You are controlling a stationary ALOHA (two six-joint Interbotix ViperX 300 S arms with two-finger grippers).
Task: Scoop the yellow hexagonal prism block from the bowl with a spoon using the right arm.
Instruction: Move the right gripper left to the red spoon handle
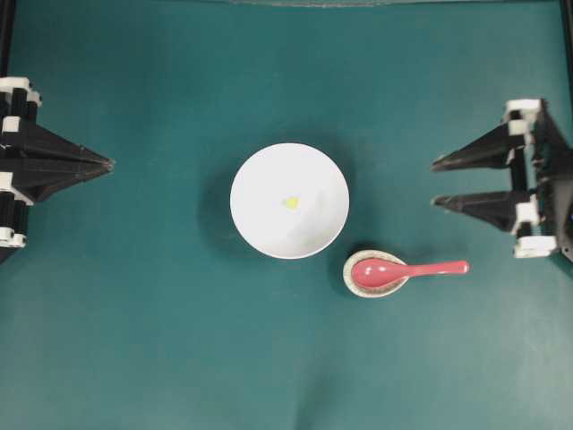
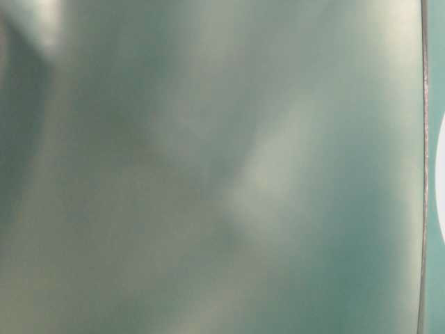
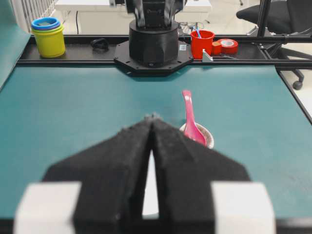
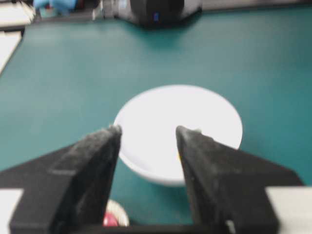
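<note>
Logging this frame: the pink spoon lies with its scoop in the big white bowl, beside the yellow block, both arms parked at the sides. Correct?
Not quite. The spoon rests its scoop in the small speckled dish beside the bowl, not in the bowl; the overhead view shows it. The yellow block sits alone there. Only the left arm is parked; the right one is moving.

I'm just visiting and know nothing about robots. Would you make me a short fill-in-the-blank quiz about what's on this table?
1. The tiny block lying in the white bowl is ____ in colour.
2. The pink spoon rests with its scoop in a small speckled ____, handle pointing toward the right gripper.
3. The right gripper's jaws stand ____, with nothing between them.
4. The left gripper has its jaws ____.

Missing words: yellow; dish; open; shut
</note>
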